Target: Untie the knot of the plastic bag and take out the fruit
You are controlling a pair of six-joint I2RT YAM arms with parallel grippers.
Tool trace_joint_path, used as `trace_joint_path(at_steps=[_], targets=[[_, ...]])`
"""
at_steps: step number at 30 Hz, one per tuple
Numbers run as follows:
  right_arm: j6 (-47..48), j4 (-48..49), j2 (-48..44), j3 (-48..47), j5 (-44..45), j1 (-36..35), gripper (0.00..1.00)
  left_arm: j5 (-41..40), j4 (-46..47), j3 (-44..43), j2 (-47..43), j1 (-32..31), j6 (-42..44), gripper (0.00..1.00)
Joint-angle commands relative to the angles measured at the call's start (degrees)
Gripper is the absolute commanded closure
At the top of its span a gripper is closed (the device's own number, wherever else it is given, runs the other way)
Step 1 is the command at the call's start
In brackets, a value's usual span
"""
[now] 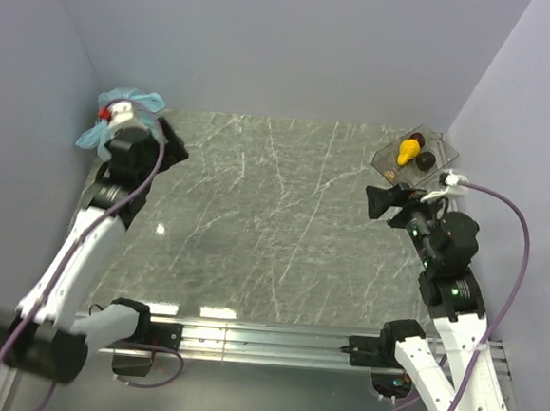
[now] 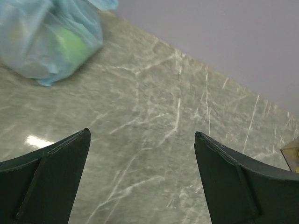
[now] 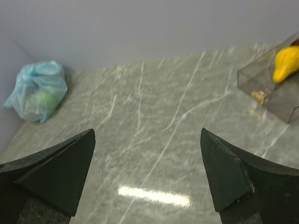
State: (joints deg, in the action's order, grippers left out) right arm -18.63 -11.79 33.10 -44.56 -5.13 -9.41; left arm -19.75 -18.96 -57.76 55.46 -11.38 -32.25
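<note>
**Grippers both spread, bag in far left corner**

Left gripper (image 2: 140,182) holds nothing, its jaws wide apart over the marbled table (image 1: 273,224). The plastic bag (image 2: 44,39) sits ahead and to the left of its fingers, apart from them, against the far left wall. A bright green fruit (image 2: 70,46) shows through the blue film. Right gripper (image 3: 147,179) is likewise spread and empty, well apart from the bag. A clear tray (image 3: 261,86) with a yellow fruit (image 3: 286,63) is near it.
</note>
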Motion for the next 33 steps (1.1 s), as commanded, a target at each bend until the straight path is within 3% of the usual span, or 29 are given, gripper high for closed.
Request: trace_joint_path(at_steps=[1,7,16,22,29,32,33], targets=[[-2.19,-4.91,3.19,-3.61,-7.43,-0.35,0.0,7.08,-1.43,-7.53,10.85,0.39,-3.78,0.01],[-5.01,-2.1,3.37,-2.21,-13.77,-0.35,0.0,12.1,3.93,-16.67,27.29,9.69,-8.96,0.01],[-3.08,-2.62,2.41,-0.98,-16.75,-1.4,0.0,1.13,8.41,-30.39,48.4,19.54,-1.6,0.02],[-3.25,-3.15,3.54,-0.97,-20.01,-1.4,0.0,0.5,8.59,-33.83,55.8,25.08,-1.24,0.04],[-2.99,-4.56,6.45,-2.47,-22.56,-1.4,0.0,-1.96,10.17,-39.87,63.88,26.58,5.0,0.05],[-3.78,-4.12,6.97,-2.12,-23.52,-1.4,0.0,-2.23,8.24,-43.57,67.66,26.67,6.85,0.1],[-3.95,-3.94,7.15,-1.94,-23.87,-1.4,0.0,-1.7,7.72,-44.02,68.19,26.67,7.2,0.22]])
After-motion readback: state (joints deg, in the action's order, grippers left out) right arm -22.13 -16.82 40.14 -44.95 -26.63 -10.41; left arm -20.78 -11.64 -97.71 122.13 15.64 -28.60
